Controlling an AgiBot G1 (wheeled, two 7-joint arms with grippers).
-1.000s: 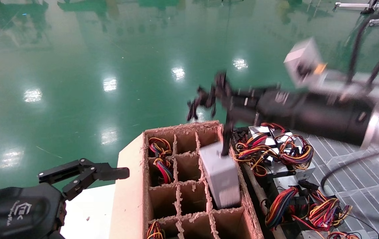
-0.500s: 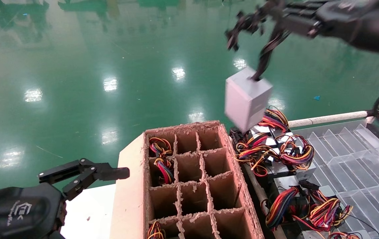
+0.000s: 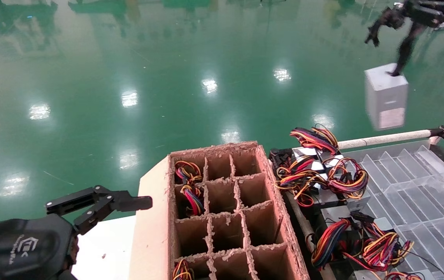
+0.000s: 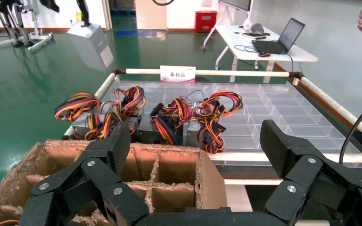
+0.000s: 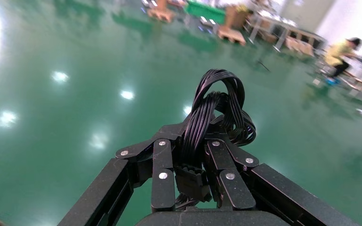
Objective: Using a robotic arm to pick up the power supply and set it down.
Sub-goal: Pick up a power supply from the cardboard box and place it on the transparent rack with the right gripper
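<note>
while the head view has the right tool (image 3: 397,17) high at the far right edge, it is clamped only on the black cable bundle (image 3: 404,50), and the power supply (image 3: 386,96) hangs free in the air below it, above the green floor (image 3: 128,77) and just beyond the tray rail (image 3: 381,139). risk, as i judge it: the box dangles by its cables, so it could swing, spin or slip loose and drop onto the floor, or clip the rail or the silver units with coloured wires (image 3: 315,171) when set down. left tool (image 3: 99,204) is parked low at the left, beside the cardboard divider box (image 3: 225,217), jaws spread and holding nothing.

left wrist view: the left tool's fingers (image 4: 99,165) stand wide apart with the divider box (image 4: 169,174) between them. it also shows what the head view lacks: the clear compartment tray (image 4: 273,117) side-on with its label sign (image 4: 177,74), and the power supply (image 4: 90,43) hanging above and outside the tray's corner.

right wrist view: right tool (image 5: 191,162) closed on the looped cable bundle (image 5: 217,108), pinched between the fingers (image 5: 162,174). only this view shows the grip itself; the box is out of frame here, so its swing can't be judged.
</note>
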